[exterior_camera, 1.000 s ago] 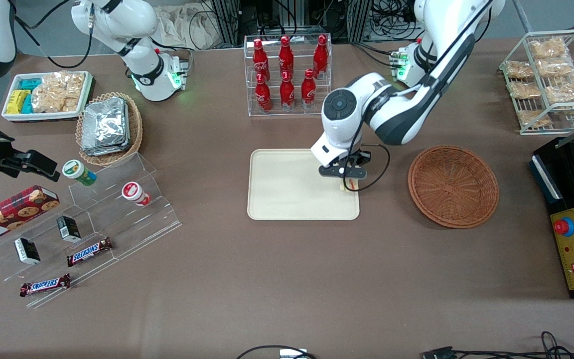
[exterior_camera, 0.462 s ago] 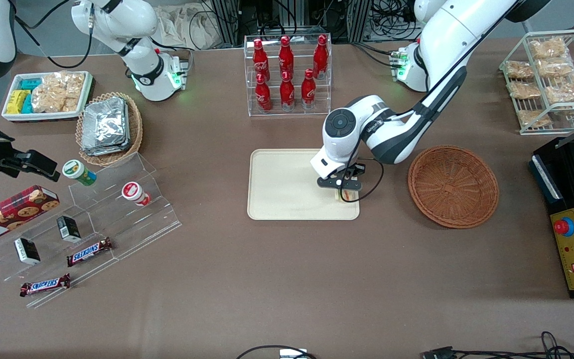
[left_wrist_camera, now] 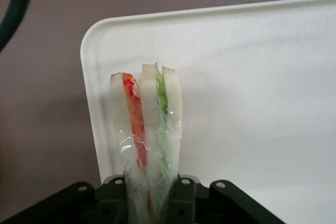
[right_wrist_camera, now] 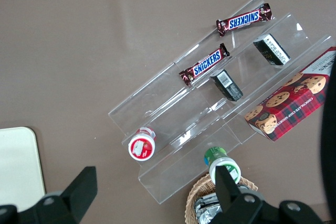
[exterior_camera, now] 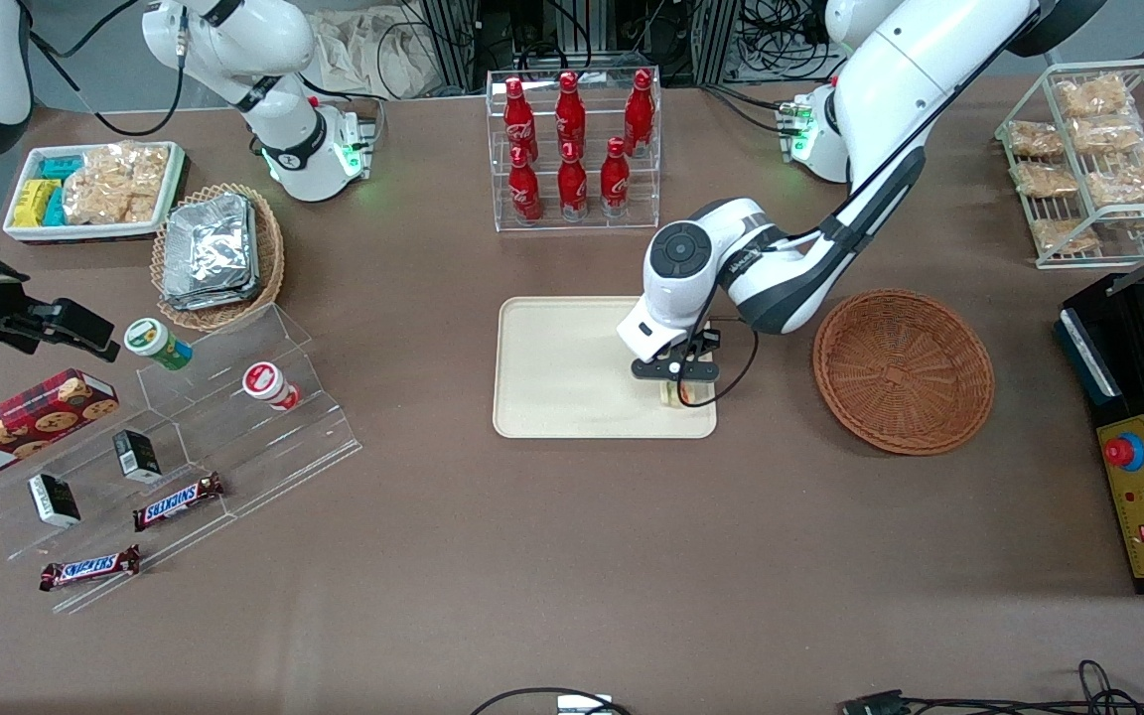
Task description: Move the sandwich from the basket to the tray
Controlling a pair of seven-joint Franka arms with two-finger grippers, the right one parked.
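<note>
Over the last second my gripper (exterior_camera: 683,389) has come down from above the tray (exterior_camera: 572,367) toward its corner at about four o'clock. It remains clenched on the sandwich (left_wrist_camera: 147,135), held edge-up low over the tray near its rim. The basket (exterior_camera: 903,369) sits empty at three o'clock. I judge only the release remains.

You have the gripper (exterior_camera: 683,389) low over the tray (exterior_camera: 552,387), at the tray's corner nearest the basket (exterior_camera: 903,369) and the front camera. The sandwich (left_wrist_camera: 147,129) stands on edge between its fingers (left_wrist_camera: 181,203), over that same corner. The basket sits beside the tray, apart from it, toward the working arm's end. Bottle rack (exterior_camera: 572,149) lies farther from the front camera than the tray.
</note>
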